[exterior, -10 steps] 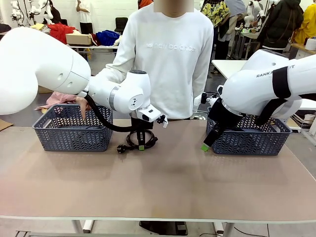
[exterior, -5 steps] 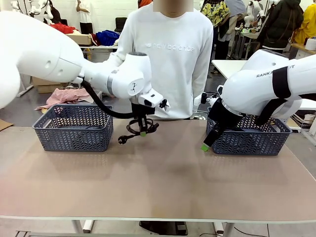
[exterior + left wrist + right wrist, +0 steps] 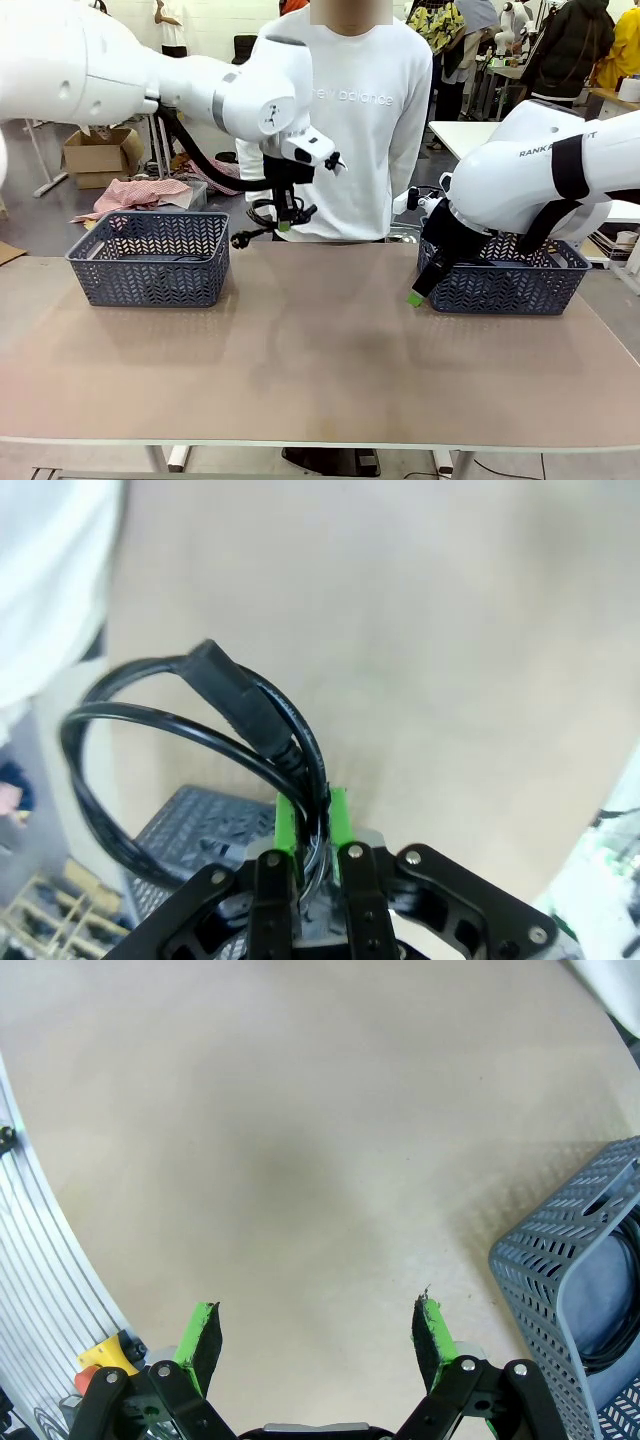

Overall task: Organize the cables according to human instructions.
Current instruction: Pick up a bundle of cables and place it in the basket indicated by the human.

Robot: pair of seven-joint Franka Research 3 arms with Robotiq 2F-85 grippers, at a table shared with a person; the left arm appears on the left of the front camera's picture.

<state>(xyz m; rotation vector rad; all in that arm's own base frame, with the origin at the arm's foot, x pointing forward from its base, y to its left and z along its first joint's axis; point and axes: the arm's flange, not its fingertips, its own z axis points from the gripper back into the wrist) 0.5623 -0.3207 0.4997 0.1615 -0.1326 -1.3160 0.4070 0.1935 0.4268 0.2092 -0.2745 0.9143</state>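
Observation:
A coiled black cable [image 3: 268, 218] with a chunky plug [image 3: 238, 240] hangs in the air above the table's far edge, just right of the left basket [image 3: 148, 258]. My left gripper [image 3: 286, 222] is shut on it. In the left wrist view the green pads [image 3: 288, 818] pinch the cable [image 3: 240, 705], which loops out to the left over the basket's corner [image 3: 195, 825]. My right gripper [image 3: 413, 297] hangs well above the table beside the right basket [image 3: 505, 278]. It stands open [image 3: 315, 1325] over bare table with nothing between its fingers.
Two grey plastic baskets stand at the table's far side, one left and one right. A dark cord [image 3: 612, 1352] lies inside the right basket [image 3: 575, 1290]. A person in a white sweatshirt [image 3: 360, 120] stands behind the table's far edge, between the baskets.
My left gripper has lifted the cable coil off the table, almost straight up. The person's hand no longer rests at the left basket. The right arm has not moved.

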